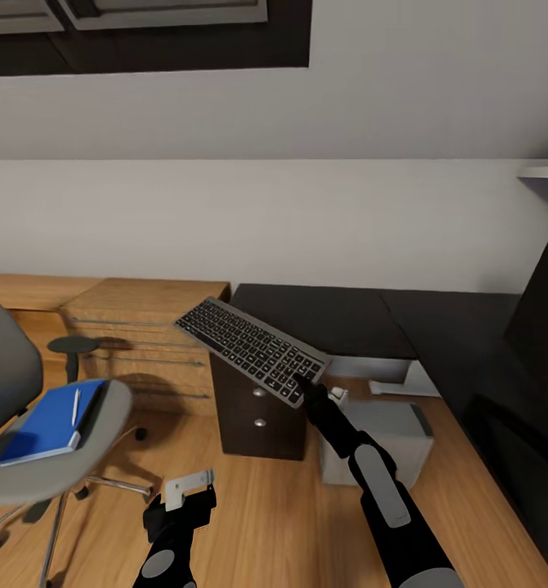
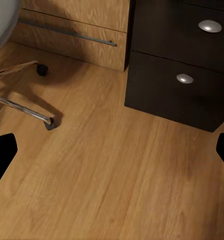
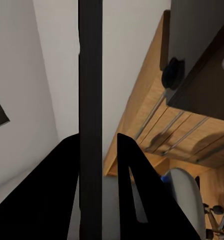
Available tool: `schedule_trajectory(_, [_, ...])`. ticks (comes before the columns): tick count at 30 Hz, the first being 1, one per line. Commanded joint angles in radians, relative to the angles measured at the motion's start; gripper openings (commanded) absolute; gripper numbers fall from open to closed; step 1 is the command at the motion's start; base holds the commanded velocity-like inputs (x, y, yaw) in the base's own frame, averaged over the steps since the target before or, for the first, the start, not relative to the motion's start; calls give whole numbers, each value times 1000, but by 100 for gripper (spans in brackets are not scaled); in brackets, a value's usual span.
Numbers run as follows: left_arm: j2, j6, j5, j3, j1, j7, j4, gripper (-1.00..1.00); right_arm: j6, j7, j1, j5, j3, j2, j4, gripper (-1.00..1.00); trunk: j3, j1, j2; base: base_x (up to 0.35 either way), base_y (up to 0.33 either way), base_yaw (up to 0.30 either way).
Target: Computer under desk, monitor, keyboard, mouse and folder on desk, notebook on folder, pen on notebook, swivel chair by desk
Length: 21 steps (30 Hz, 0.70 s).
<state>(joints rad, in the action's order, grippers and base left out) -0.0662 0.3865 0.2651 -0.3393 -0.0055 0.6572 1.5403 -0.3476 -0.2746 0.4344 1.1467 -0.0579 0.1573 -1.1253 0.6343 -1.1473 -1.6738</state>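
My right gripper (image 1: 309,385) is shut on one short end of the slim silver-grey keyboard (image 1: 249,347), holding it tilted in the air above the black drawer unit (image 1: 257,416), near the front corner of the black desk top (image 1: 331,318). In the right wrist view the keyboard (image 3: 90,90) shows edge-on between the dark fingers (image 3: 137,195). The light grey computer (image 1: 384,441) stands on the floor under the desk. The grey swivel chair (image 1: 102,441) carries the blue folder (image 1: 49,423) with the white pen (image 1: 76,406) on it. The notebook is out of view; the mouse is on top of the black drawer unit. A black panel, apparently the monitor (image 1: 543,318), stands at the right. My left gripper (image 1: 182,500) hangs open over the floor.
An oak dresser (image 1: 143,322) stands left of the drawer unit. The chair's chrome legs and casters (image 2: 41,117) spread over the wood floor (image 2: 117,175) just left of my left gripper. The drawer fronts (image 2: 184,80) face it. A white wall runs behind the desk.
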Motion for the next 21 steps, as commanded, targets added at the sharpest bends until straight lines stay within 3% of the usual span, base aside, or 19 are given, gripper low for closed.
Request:
schedule_trajectory(1, [0, 3, 6, -1, -1, 7, 1, 100, -7, -1, 0, 10, 1, -1, -1, -100, 1, -1, 0, 324, 0, 0])
schedule_trajectory(16, [2, 3, 6, -1, -1, 6, 1, 100, 14, 2, 0, 9, 2, -15, -2, -100, 1, -1, 0, 324, 0, 0])
schedule_trajectory(19, [2, 3, 6, -1, -1, 7, 1, 100, 89, 9, 0, 5, 1, -15, -2, -100, 1, -1, 0, 324, 0, 0])
schedule_trajectory(21, [1, 3, 6, -1, -1, 8, 1, 100, 206, 48, 0, 3, 1, -16, 0, -100, 1, -1, 0, 262, 0, 0])
